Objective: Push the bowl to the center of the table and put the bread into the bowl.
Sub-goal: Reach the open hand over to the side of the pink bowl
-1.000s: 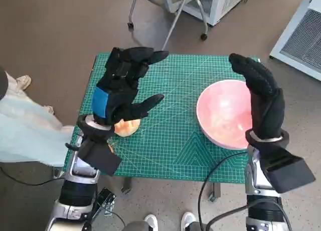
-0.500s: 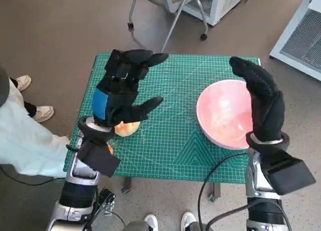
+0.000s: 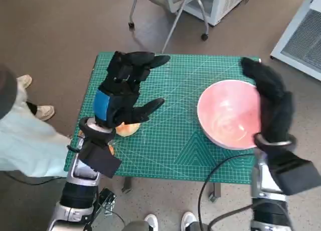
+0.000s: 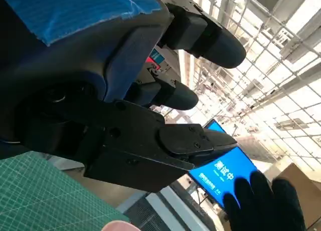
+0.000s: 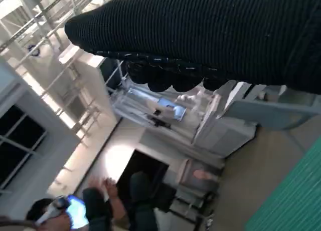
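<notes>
While beside bowl [image 3: 228, 113]: right hand [image 3: 273, 105] (spread)

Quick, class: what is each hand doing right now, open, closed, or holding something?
Left hand: open, fingers spread, holding nothing, above the bread.
Right hand: open, holding nothing, to the right of the pink bowl.

Even, soft daylight fills the head view, with faint shadows under the green table [image 3: 175, 141] and wide-angle bending at the edges. The right hand [image 3: 273, 103] is motion-blurred. Both wrist views are glared by bright windows, the near hands dark but in focus.
</notes>
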